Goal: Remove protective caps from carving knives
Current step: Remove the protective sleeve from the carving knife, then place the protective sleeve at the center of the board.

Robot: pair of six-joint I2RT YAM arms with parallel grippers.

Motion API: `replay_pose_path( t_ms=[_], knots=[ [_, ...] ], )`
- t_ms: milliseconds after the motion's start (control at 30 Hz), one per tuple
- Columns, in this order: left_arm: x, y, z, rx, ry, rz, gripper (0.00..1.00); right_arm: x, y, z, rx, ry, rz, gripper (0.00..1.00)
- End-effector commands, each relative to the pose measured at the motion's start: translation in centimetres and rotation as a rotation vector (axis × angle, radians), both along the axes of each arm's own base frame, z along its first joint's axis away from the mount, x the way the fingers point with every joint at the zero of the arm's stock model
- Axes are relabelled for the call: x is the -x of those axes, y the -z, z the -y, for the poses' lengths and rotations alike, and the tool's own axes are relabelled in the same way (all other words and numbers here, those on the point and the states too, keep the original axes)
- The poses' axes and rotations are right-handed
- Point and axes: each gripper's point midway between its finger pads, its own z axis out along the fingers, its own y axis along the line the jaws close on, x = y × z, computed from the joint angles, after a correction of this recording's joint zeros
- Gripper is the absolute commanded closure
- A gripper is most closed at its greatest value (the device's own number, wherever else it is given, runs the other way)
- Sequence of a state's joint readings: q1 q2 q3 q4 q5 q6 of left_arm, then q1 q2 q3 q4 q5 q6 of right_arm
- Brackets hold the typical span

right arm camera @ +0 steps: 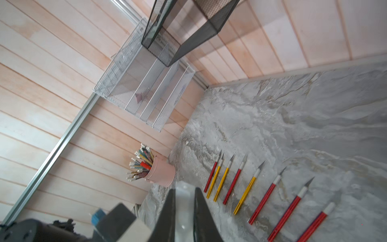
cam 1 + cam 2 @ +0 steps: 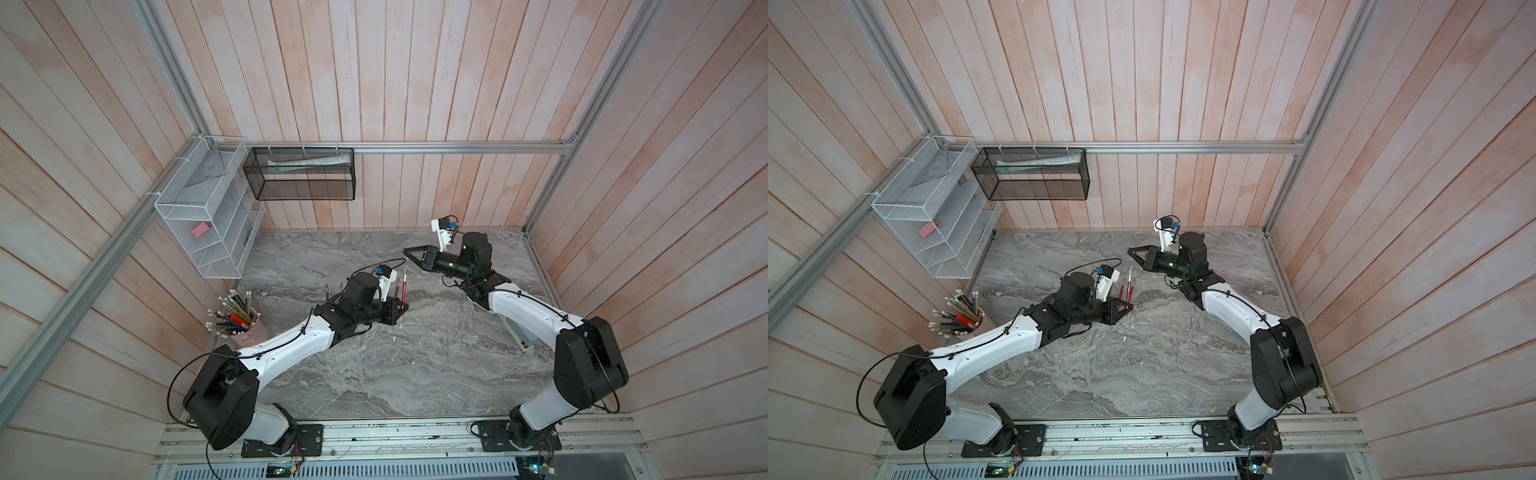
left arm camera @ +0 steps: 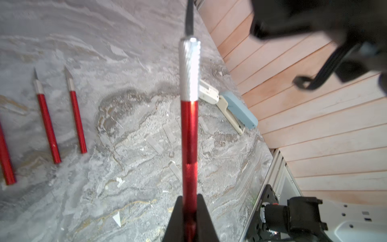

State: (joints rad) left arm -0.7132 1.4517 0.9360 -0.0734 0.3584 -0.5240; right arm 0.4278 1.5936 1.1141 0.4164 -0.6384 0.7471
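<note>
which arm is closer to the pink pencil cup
Left. The left arm runs its white forearm right beside the pink pencil cup; the right arm is across the table by the opposite wall.

I see pale pinkish plank walls (image 2: 415, 83) on three sides, grey marbled tabletop (image 2: 395, 374) below. Metal rail (image 2: 457, 147) along back wall. White wire rack (image 2: 183, 199) hangs in far left corner, black mesh basket (image 2: 303, 193) beside it. Pink cup (image 1: 163, 174) of pencils (image 1: 140, 163) by left wall. Blue-and-cream stapler (image 3: 238, 111) near right wall. Light soft, even.
</note>
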Motion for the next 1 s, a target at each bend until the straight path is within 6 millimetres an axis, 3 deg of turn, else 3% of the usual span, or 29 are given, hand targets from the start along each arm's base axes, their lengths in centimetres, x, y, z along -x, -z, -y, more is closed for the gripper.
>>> replay_pose_path(
  t_ms=[0,200,400,567,700,867,967],
  knots=[
    [0.9,1.9,0.2,-0.020,0.029,-0.052,1.00,-1.4,-1.6,0.6,-0.009,0.052,0.067,1.00],
    [1.2,3.3,0.7,-0.024,0.039,-0.082,1.00,-1.9,-1.1,1.9,0.021,0.099,0.066,1.00],
    [0.3,4.0,0.0,-0.085,-0.015,-0.091,1.00,-0.7,1.7,4.9,0.174,0.217,0.041,1.00],
    [-0.6,4.6,-1.3,-0.146,-0.078,-0.099,1.00,1.9,5.6,7.8,0.359,0.301,-0.014,1.00],
    [-1.1,4.9,-1.6,-0.153,-0.092,-0.112,1.00,4.4,10.1,9.8,0.548,0.340,-0.093,1.00],
    [-1.4,4.9,-1.6,-0.158,-0.099,-0.119,1.00,7.4,14.7,10.8,0.697,0.338,-0.171,1.00],
    [-1.5,4.8,-1.5,-0.157,-0.100,-0.122,1.00,8.5,16.2,11.0,0.727,0.325,-0.214,1.00]
  ],
)
